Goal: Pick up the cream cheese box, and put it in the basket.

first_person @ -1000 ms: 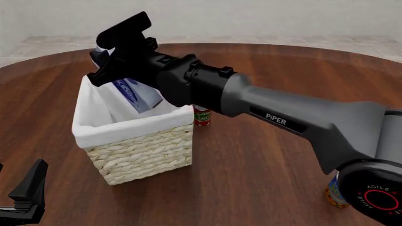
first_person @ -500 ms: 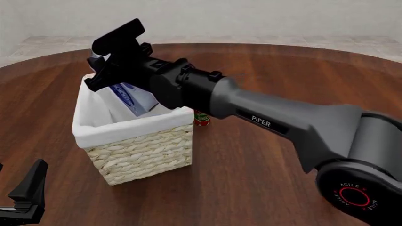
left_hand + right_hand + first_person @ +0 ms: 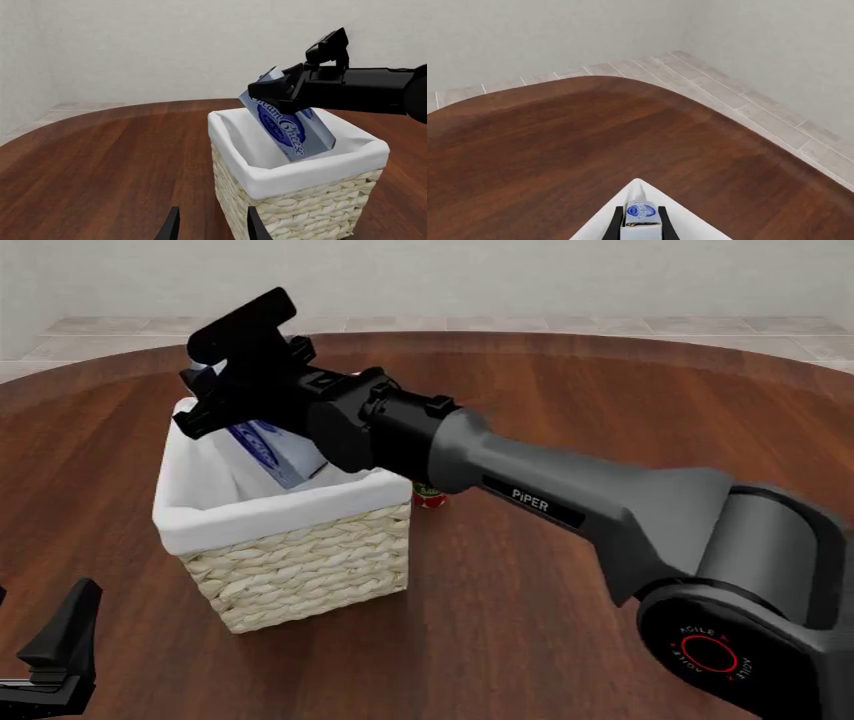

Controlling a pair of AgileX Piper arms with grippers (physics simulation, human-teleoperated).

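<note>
So the whole thing is sitting on a round dark wooden table (image 3: 561, 570) with a reddish grain, and past its far edge there's pale tiled floor (image 3: 747, 100) running up to plain off-white walls (image 3: 167, 50).

Compared with a second ago, the right arm is stretching further toward the upper left of the front view: its base joint has slid in from the lower right corner, and the blue-and-orange can that was peeking out down there is now covered by it. The right gripper (image 3: 227, 365) has also shifted a bit left and dropped, carrying the box deeper past the rim.

Counting up: one basket (image 3: 300, 560), woven wicker with a white liner, sitting left of centre in the front view. One cream cheese box (image 3: 290, 125), tilted, its lower end down inside the basket and its upper end poking out above the rim, pinched between the right gripper's black fingers (image 3: 280, 92). One small red can (image 3: 429, 495) just behind the basket's right corner, mostly hidden by the arm. Two arms.

The left gripper (image 3: 210, 227) is hanging out low in the lower left of the front view, fingers spread apart with nothing between them, pointing at the basket.
</note>
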